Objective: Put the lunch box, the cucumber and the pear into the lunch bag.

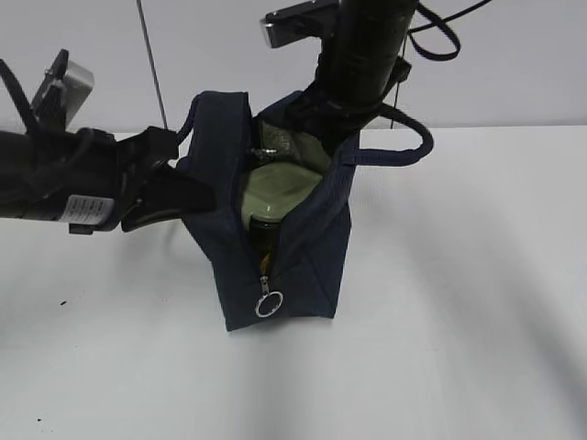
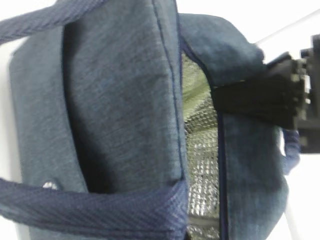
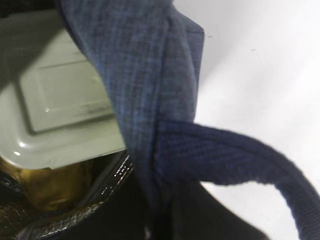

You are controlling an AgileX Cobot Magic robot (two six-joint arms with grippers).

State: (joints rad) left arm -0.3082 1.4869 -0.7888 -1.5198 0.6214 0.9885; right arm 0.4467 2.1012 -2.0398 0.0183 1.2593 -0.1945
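Observation:
The dark navy lunch bag (image 1: 312,247) stands open in the middle of the table. The pale green lunch box (image 1: 280,188) lies inside it and shows in the right wrist view (image 3: 55,100). A yellow-brown thing under the box's near end looks like the pear (image 3: 52,190). The cucumber is hidden. My left gripper (image 1: 182,188) is at the bag's left wall, which is drawn toward it; its jaws are shut on the fabric (image 2: 120,100). My right gripper (image 1: 321,124) reaches down onto the right rim, with the bag wall (image 3: 150,100) running into its jaws.
A loop handle (image 1: 404,151) hangs out to the right behind the bag. The zipper's metal ring pull (image 1: 268,305) hangs at the bag's front end. White table (image 1: 459,321) lies all round, with a pale wall behind.

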